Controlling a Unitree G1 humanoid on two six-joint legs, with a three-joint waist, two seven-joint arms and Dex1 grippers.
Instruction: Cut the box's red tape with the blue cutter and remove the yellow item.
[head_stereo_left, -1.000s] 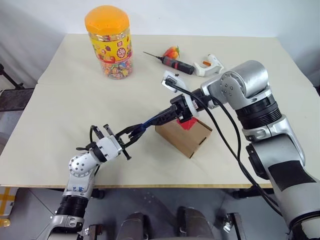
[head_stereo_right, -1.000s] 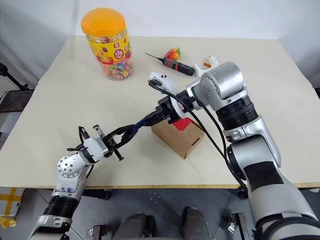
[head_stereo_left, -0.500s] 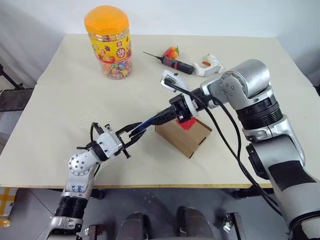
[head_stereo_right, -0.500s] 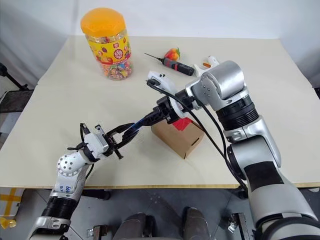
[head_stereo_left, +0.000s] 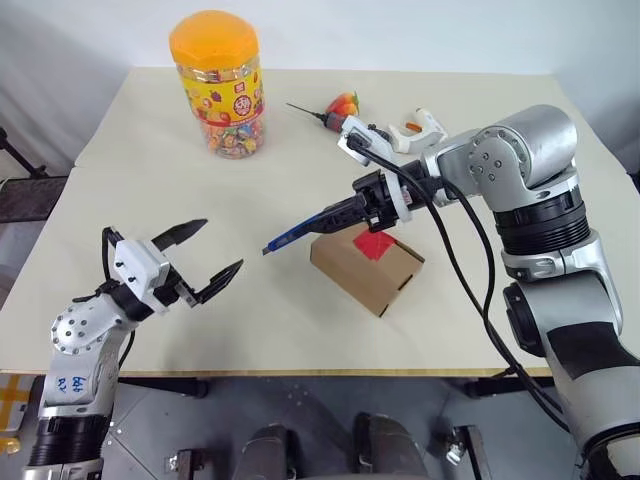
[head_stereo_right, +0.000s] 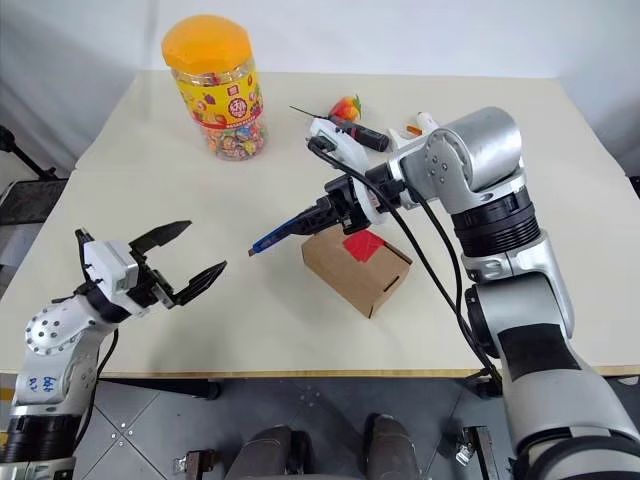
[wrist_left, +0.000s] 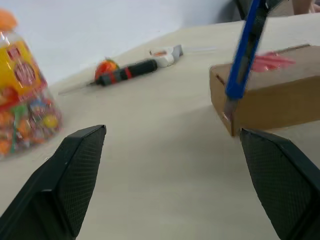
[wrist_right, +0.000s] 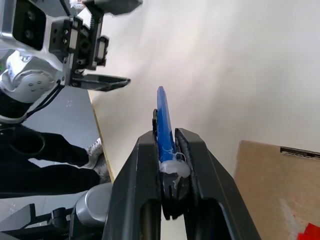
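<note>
The brown cardboard box (head_stereo_left: 365, 268) lies on the table with the red tape (head_stereo_left: 375, 243) on its top flap. My right gripper (head_stereo_left: 328, 214) is shut on the blue cutter (head_stereo_left: 290, 238), which hangs in the air just left of the box, tip pointing down and to the left. In the right wrist view the blue cutter (wrist_right: 164, 117) sticks out between the fingers (wrist_right: 132, 195). My left gripper (head_stereo_left: 222, 244) stands wide open near the table's front left, apart from the cutter, holding nothing. The yellow item is hidden.
A candy jar (head_stereo_left: 217, 82) with an orange lid stands at the back left. A black-and-red needle tool (head_stereo_left: 345, 122), a small orange toy fruit (head_stereo_left: 343, 103) and a white tool (head_stereo_left: 415, 130) lie behind the box. The table's front edge (head_stereo_left: 300, 372) runs close below the left gripper.
My left gripper let go of the cutter's tip, opened wide and drew away to the left. The right gripper kept the cutter and lifted it a little.
</note>
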